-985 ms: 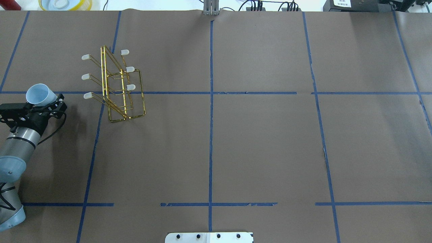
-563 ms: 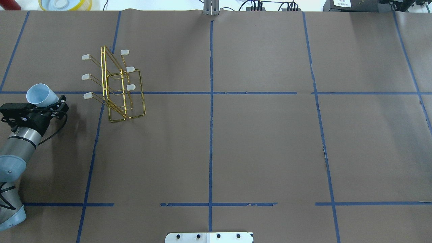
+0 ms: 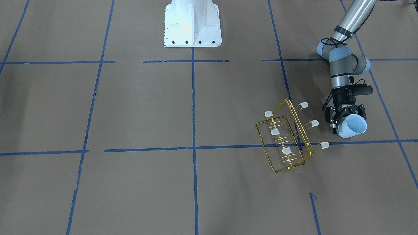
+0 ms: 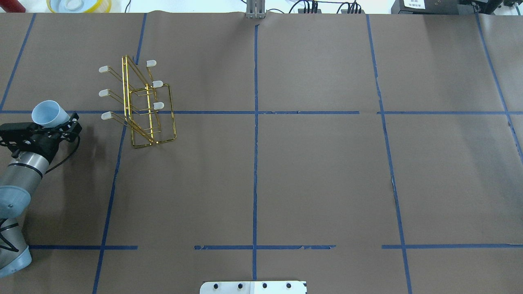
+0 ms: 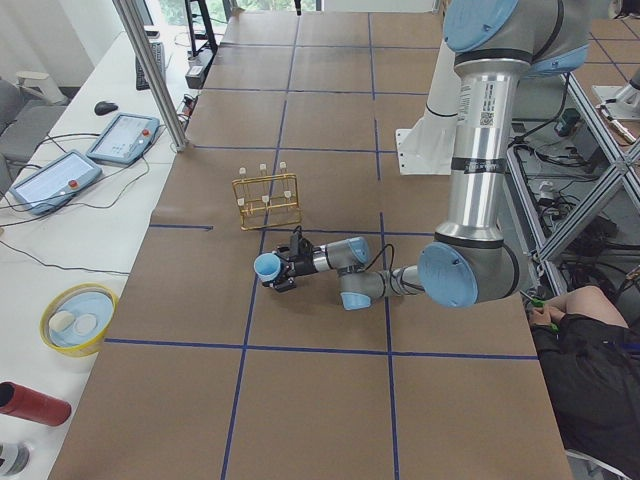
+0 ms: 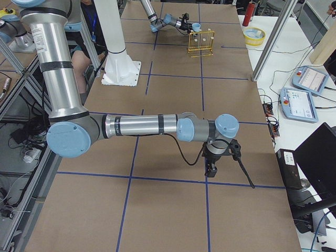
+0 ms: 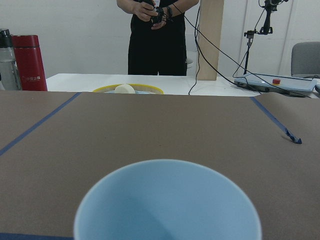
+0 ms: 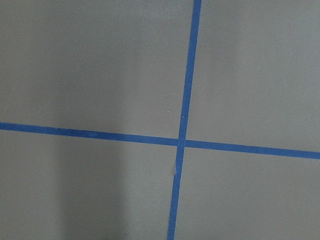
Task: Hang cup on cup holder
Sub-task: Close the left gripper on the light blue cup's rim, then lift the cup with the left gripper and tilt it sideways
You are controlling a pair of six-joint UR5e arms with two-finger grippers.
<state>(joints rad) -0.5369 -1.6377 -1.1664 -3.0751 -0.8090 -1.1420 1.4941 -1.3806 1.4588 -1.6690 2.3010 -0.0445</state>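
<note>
the left end effector (image 4: 52,127) is open around the cup (image 4: 50,114), which lies on its side between the fingers with its open mouth pointing away from the wrist. over the last second the change is slight: in the overhead view the cup has slid a touch toward the far edge of the desk (image 4: 286,171) and the wrist has drawn back a little, with no real drift toward the rack. the cup is not yet held, as before, its tilt unchanged.

the cup holder (image 4: 141,104) stands off to the side of the left end effector, near but clearly apart, its closest capped prong (image 4: 106,116) just beyond the cup. in the front-facing view the cup (image 3: 352,126) sits level with the middle row of prongs on the cup holder (image 3: 287,137).

this looks like the moment just before gripping the cup; the mouth still faces past the rack and not at a prong, so a turn of the wrist seems needed before the cup can slide over a cap.

the right end effector (image 6: 210,169) hangs far away over bare desk; its fingers are apart.
</note>
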